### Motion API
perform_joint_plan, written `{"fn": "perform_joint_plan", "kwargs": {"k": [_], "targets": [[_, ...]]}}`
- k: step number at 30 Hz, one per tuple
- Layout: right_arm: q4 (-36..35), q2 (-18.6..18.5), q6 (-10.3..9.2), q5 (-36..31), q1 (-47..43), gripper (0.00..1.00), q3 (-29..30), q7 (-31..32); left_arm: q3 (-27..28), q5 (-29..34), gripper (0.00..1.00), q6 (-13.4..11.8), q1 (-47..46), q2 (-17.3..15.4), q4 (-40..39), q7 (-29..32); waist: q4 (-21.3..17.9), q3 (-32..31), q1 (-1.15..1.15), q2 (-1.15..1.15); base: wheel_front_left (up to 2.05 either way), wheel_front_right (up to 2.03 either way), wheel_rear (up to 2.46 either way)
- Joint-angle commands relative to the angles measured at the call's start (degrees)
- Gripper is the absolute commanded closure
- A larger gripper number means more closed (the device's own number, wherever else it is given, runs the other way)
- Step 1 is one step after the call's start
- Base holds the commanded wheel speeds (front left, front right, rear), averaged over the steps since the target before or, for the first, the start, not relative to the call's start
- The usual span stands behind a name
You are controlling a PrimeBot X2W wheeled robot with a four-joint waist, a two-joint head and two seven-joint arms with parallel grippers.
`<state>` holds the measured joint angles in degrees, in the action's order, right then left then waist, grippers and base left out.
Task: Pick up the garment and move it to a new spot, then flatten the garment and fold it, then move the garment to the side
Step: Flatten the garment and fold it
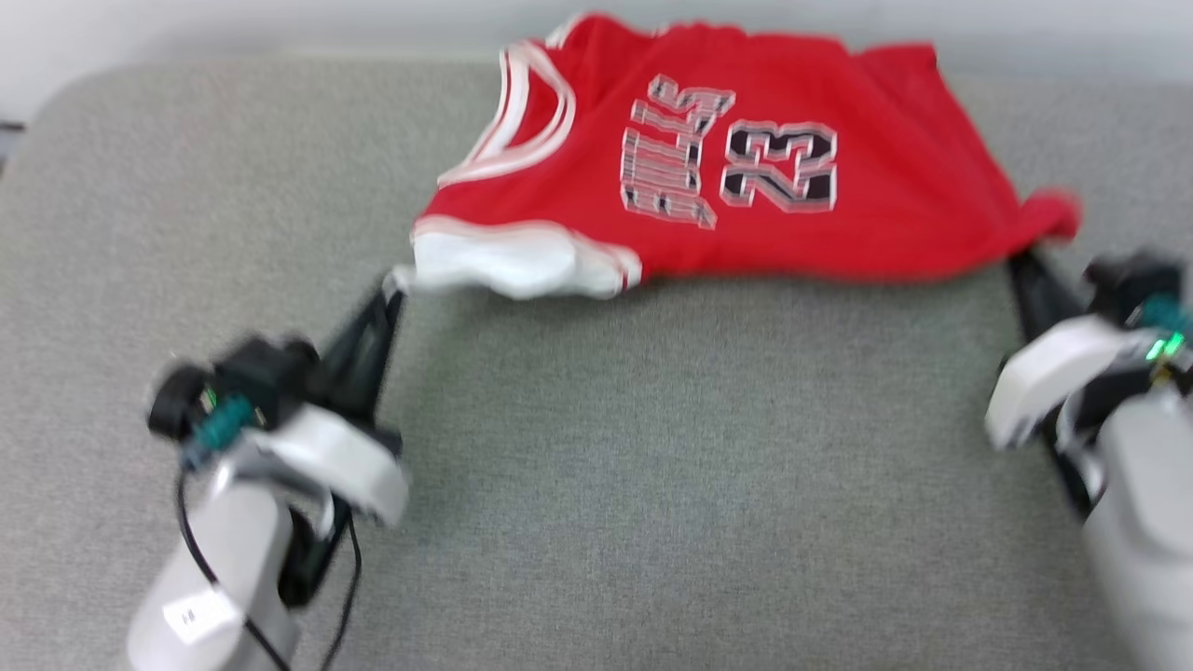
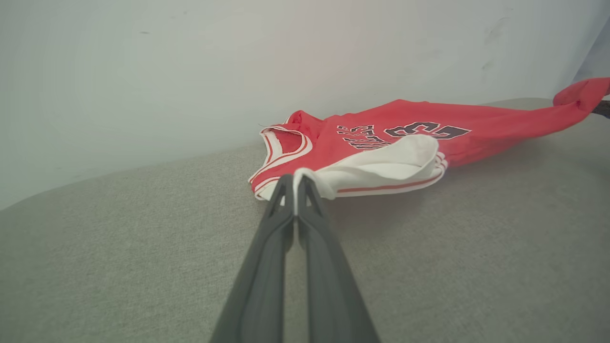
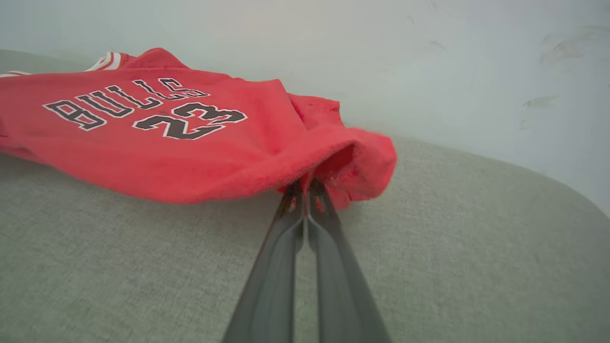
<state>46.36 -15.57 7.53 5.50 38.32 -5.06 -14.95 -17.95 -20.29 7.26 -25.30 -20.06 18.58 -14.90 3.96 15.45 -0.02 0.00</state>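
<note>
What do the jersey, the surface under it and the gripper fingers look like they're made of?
The garment: thin matte knit, probably polyester; it drapes and bunches softly.
The surface: grey woven upholstery-type fabric with a visible weave; the rounded corner hints at padding.
The fingers: dark, smooth, dull sheen; probably moulded plastic, though coated metal can't be ruled out.

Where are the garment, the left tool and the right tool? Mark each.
garment (image 1: 909, 177), head view, red front beside the number.
left tool (image 2: 295, 182), left wrist view, between tips pinching the white sleeve.
right tool (image 3: 306, 186), right wrist view, between tips pinching the red corner.
</note>
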Motion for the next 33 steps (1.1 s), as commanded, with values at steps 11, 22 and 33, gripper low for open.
{"fn": "perform_joint_plan", "kwargs": {"k": [11, 22, 33], "targets": [[0.55, 0.02, -0.09, 9.69, -12.10, 1.00, -9.29, 0.02, -4.45, -1.34, 1.00, 0.05, 14.94, -3.19, -3.00, 3.51, 0.64, -7.97, 0.02, 0.00, 0.00, 0.00, 0.00], [-2.61, -4.18, -0.09, 18.67, -20.75, 1.00, -12.72, 0.54, -5.79, -4.34, 1.00, -0.48, 27.78, -7.54, -10.61, 9.79, 1.59, -14.17, 0.02, 0.00, 0.00, 0.00, 0.00], [-12.80, -10.15, -0.09, 27.23, -33.00, 1.00, -12.58, 5.97, -11.01, -10.39, 1.00, 0.05, 38.54, -14.37, -23.13, 17.43, 1.92, -16.92, 0.02, 0.00, 0.00, 0.00, 0.00]]}}
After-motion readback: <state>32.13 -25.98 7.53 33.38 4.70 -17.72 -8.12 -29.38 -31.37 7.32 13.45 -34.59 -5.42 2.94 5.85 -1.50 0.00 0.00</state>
